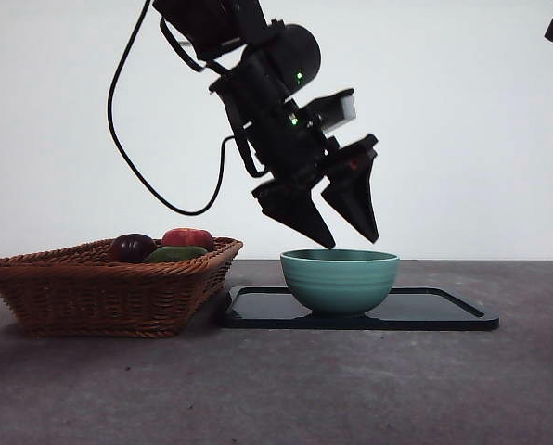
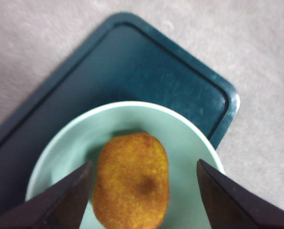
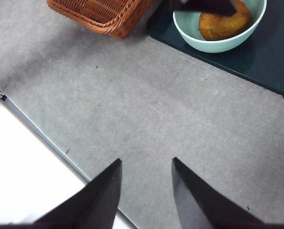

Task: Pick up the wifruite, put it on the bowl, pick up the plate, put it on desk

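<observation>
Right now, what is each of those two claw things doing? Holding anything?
Left gripper: fingers open, holding nothing, poised just above the bowl with the orange-brown fruit lying in it.
Right gripper: fingers open, empty, over bare desk.

Desk (image 1: 286, 380) — tray (image 1: 443, 313), basket (image 1: 100, 292).

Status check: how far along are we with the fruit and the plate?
Fruit step looks done: the orange-brown fruit lies in the teal bowl, and the left pincer hangs open just above the rim, holding nothing. The bowl sits on the black tray beside the wicker basket. Left: the plate step, not yet begun. The right pincer waits open over the desk.
</observation>
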Robot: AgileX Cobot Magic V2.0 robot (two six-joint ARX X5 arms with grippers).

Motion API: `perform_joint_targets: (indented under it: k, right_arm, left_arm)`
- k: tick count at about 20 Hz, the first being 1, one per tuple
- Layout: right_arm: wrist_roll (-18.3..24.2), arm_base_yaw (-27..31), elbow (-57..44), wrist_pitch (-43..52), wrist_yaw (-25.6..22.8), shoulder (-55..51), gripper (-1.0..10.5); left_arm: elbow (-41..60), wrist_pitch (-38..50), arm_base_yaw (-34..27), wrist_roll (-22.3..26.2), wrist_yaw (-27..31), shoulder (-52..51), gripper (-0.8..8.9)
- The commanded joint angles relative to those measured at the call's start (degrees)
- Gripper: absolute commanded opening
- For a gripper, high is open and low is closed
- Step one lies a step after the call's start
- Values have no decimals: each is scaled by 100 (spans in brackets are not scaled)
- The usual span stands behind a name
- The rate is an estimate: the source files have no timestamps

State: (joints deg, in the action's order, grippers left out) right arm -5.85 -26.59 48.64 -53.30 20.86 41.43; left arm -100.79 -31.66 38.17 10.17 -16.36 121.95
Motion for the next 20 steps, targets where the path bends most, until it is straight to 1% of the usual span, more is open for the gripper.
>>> perform_joint_targets:
  k: [1, 7, 11, 14, 20]
  right_arm:
    - [28, -35, 42, 50, 13, 35, 169]
    - [28, -35, 42, 48, 13, 35, 169]
    - [28, -35, 42, 48, 15, 35, 169]
    - [28, -35, 42, 48, 15, 35, 169]
    - [28, -35, 42, 52, 13, 35, 169]
  left_arm:
    - [-162, 28, 103, 140, 24, 284, 343]
    - [-162, -11, 181, 372, 289, 367, 344]
    - [-162, -17, 181, 422, 354, 407, 344]
    - [-162, -37, 181, 459, 564, 487, 344]
    - [-162, -22, 197, 463, 566, 549, 339]
